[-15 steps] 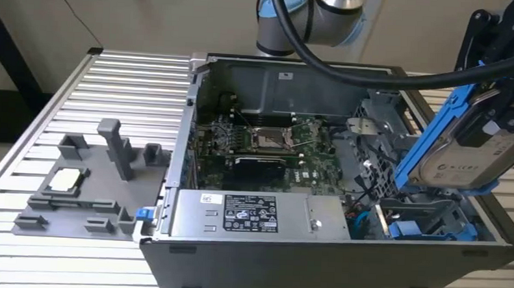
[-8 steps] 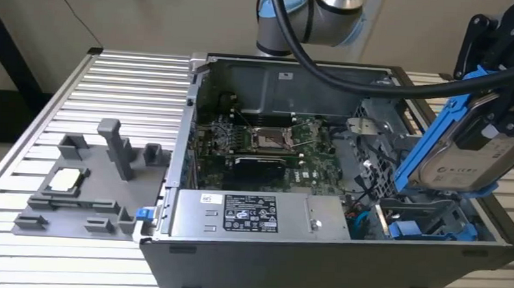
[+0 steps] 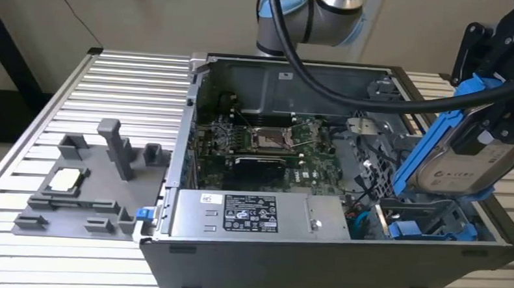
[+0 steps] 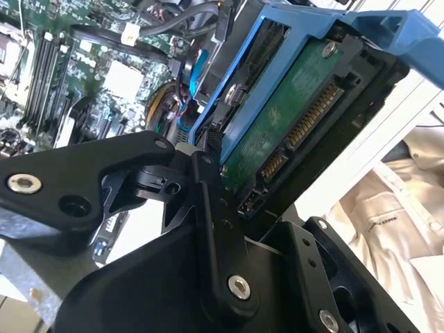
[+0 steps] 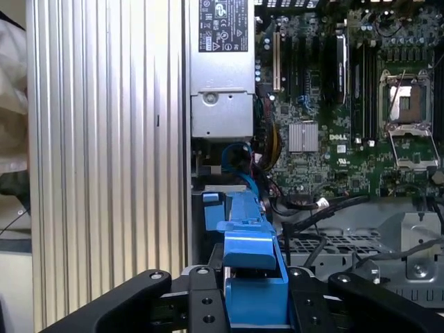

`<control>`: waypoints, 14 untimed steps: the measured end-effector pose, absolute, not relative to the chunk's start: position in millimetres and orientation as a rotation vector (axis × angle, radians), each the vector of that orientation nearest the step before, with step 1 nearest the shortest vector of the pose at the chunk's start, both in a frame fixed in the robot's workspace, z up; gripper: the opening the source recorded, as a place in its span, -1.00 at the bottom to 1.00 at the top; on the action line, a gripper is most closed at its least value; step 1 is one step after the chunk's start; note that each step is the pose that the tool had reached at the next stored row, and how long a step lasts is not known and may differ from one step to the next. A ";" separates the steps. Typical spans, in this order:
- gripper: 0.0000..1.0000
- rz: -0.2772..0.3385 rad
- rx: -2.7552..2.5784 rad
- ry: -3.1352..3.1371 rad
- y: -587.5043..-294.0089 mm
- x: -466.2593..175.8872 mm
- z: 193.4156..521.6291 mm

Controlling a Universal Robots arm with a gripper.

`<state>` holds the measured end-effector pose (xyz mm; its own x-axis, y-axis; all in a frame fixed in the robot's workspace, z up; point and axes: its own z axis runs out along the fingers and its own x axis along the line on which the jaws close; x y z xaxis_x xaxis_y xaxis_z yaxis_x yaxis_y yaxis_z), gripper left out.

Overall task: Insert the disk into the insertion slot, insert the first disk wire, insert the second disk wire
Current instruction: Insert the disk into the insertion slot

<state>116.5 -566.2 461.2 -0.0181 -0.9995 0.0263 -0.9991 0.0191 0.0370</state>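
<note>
Gripper (image 5: 253,300) closed on the disk (image 3: 464,159) — its fingers (image 5: 205,305) clamp the blue caddy from both sides. The disk hangs steeply tilted over the open case (image 3: 321,267), at the case's end toward the exterior view's right. Its lower end is just above the insertion slot (image 3: 423,213) — not yet inside. The motherboard (image 3: 266,151) lies mid-case.

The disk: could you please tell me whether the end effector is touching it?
Touching. In the first wrist view, the end effector clamps the disk by its blue caddy, with a finger pressed against each side and no gap.
</note>
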 end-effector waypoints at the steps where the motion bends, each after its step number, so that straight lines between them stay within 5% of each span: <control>1: -0.35 -0.012 2.169 -2.210 -566.2 116.6 460.2; 14: -0.35 -0.012 2.169 -2.210 -566.2 117.8 447.3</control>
